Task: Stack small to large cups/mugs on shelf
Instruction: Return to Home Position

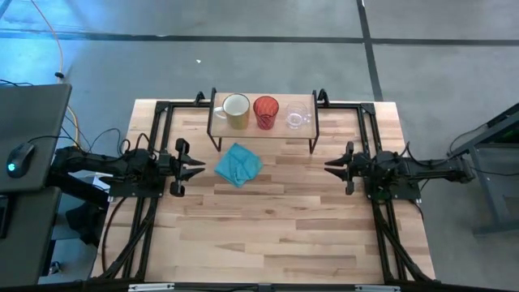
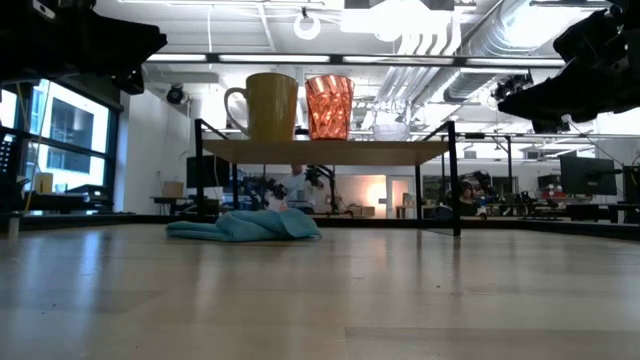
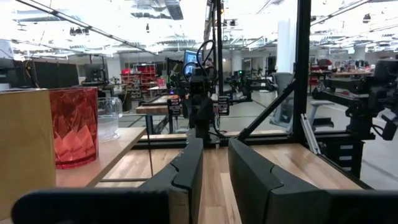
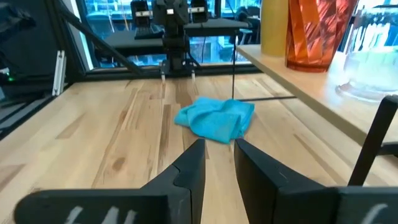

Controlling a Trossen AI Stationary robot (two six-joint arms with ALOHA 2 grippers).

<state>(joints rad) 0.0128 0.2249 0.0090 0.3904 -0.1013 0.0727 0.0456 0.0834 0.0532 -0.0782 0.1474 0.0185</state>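
Three vessels stand in a row on the low wooden shelf (image 1: 243, 131) at the table's far edge: the cream-yellow mug (image 1: 235, 111) at the left, the red tumbler (image 1: 266, 111) in the middle, the clear glass cup (image 1: 297, 116) at the right. All rest upright on their bases and none is nested in another. My left gripper (image 1: 196, 168) hovers open above the table's left side, pointing right. My right gripper (image 1: 330, 167) hovers open at the right side, pointing left. Both are nearer than the shelf and touch nothing. The left wrist view shows the mug (image 3: 25, 149), tumbler (image 3: 73, 127) and glass (image 3: 109, 118).
A crumpled teal cloth (image 1: 238, 165) lies on the table just in front of the shelf, between the two grippers and closer to the left one. The shelf stands on thin black legs (image 2: 456, 190). Black frame rails run along both table sides. Bare wood fills the table's near half.
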